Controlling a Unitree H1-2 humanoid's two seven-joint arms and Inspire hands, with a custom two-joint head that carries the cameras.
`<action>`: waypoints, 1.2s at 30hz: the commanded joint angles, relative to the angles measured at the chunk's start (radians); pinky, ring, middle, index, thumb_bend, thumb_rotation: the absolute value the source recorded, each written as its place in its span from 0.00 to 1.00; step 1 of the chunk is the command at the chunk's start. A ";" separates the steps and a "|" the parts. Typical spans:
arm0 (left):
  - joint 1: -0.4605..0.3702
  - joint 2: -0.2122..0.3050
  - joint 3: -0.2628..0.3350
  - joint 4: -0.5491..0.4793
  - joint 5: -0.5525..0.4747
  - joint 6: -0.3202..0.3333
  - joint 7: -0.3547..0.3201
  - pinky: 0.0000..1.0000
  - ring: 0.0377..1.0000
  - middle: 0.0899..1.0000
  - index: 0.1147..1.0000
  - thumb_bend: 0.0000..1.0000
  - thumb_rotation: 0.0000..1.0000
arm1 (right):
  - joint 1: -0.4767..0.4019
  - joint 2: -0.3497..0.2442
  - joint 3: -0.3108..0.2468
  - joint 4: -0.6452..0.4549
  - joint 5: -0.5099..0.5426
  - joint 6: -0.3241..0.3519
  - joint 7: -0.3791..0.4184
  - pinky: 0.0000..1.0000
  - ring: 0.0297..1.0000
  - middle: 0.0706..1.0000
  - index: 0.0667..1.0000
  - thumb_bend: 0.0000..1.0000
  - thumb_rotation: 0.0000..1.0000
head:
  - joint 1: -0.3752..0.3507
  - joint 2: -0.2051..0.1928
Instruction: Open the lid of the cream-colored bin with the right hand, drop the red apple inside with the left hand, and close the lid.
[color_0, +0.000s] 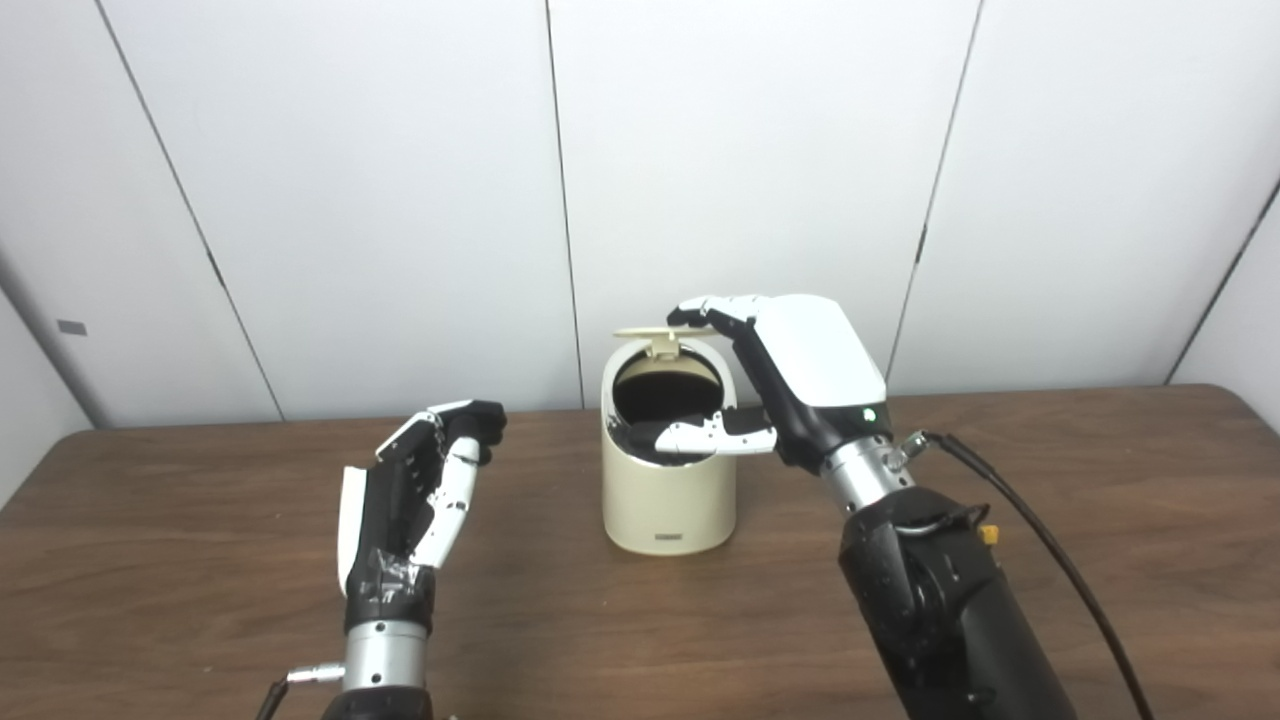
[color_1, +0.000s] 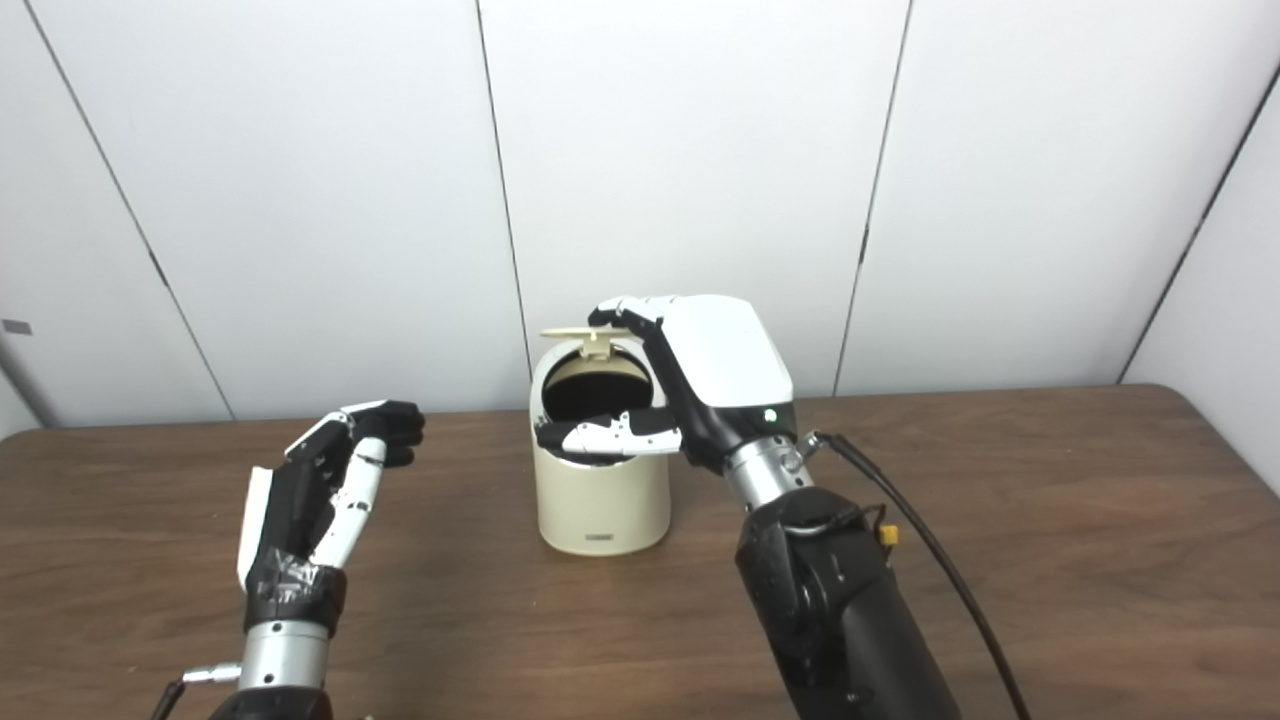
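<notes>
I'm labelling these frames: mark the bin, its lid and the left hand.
cream-colored bin (color_0: 668, 500), left eye view, front wall of the body.
lid (color_0: 648, 333), left eye view, raised flap's edge.
left hand (color_0: 415, 480), left eye view, palm side.

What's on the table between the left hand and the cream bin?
Nothing: bare wood between left hand and bin, in both eye views.
</notes>
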 joint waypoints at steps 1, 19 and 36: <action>-0.042 -0.008 -0.006 -0.046 0.018 -0.007 0.006 0.67 0.67 0.63 0.57 0.20 0.59 | -0.022 -0.005 0.004 -0.039 -0.009 0.003 0.018 0.70 0.75 0.71 0.69 0.87 0.82 | -0.001 0.004; -0.057 -0.048 -0.018 -0.073 0.028 0.029 0.011 0.68 0.68 0.64 0.58 0.23 0.62 | 0.061 -0.043 0.036 -0.039 0.001 0.014 0.149 0.73 0.77 0.73 0.72 0.88 0.85 | 0.016 0.034; -0.073 -0.048 -0.005 -0.085 0.030 0.034 0.016 0.68 0.69 0.64 0.58 0.22 0.59 | 0.094 -0.060 0.147 0.002 -0.106 0.018 0.231 0.75 0.79 0.76 0.74 0.88 0.83 | 0.008 0.040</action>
